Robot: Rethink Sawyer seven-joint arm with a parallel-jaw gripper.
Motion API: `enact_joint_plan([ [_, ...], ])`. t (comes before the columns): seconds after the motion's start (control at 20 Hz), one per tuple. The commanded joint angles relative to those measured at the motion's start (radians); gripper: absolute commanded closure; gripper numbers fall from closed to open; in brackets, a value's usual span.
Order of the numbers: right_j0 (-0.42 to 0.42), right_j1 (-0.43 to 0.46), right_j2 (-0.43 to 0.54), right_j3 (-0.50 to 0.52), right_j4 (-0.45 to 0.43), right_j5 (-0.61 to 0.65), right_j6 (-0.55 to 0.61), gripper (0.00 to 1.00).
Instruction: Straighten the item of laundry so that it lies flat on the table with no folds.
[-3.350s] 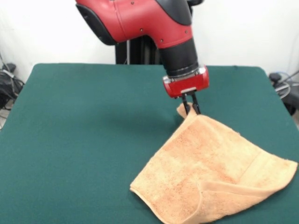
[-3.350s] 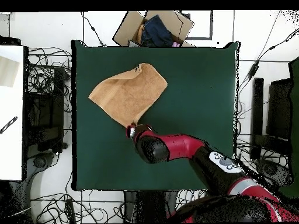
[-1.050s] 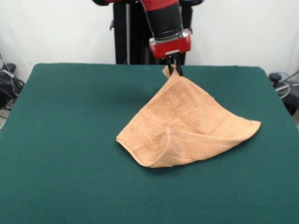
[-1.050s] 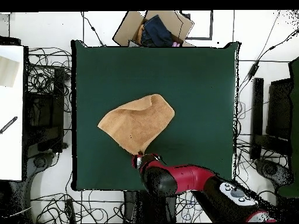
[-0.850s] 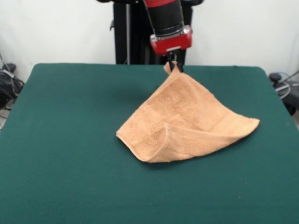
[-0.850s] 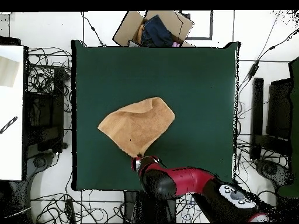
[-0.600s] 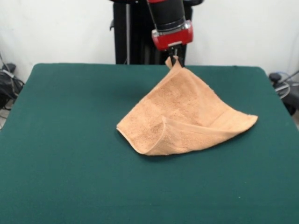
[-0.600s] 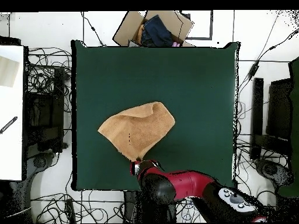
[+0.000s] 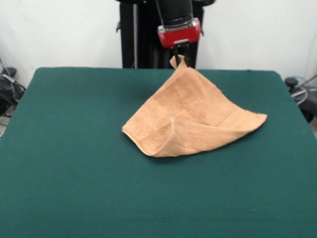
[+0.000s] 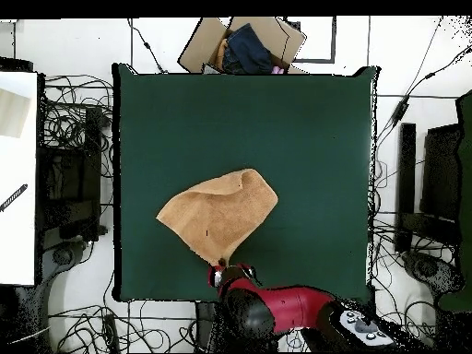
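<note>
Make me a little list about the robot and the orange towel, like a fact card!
towel: peach-orange, one corner lifted, the rest draped on the table
fold: a flap doubled under along the front-view near edge
gripper: shut on the towel's top corner
table: dark green
flat yet: no
box: cardboard, past the table's edge, dark cloth inside

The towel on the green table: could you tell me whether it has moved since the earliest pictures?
Yes. In the overhead view the towel has been dragged by the gripper away from the cardboard box, toward the table's bottom edge.
</note>
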Motion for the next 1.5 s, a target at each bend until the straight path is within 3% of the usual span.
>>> enact_joint_plan([
  [0.05,0.051,0.022,-0.096,-0.044,-0.026,-0.087,0.137,0.0],
  [0.75,0.091,0.061,-0.111,-0.071,-0.007,-0.101,0.133,0.0],
  [1.15,0.108,0.028,0.022,-0.166,0.067,0.061,0.102,0.0],
  [1.5,0.144,0.049,0.035,-0.262,0.102,0.122,0.083,0.0],
])
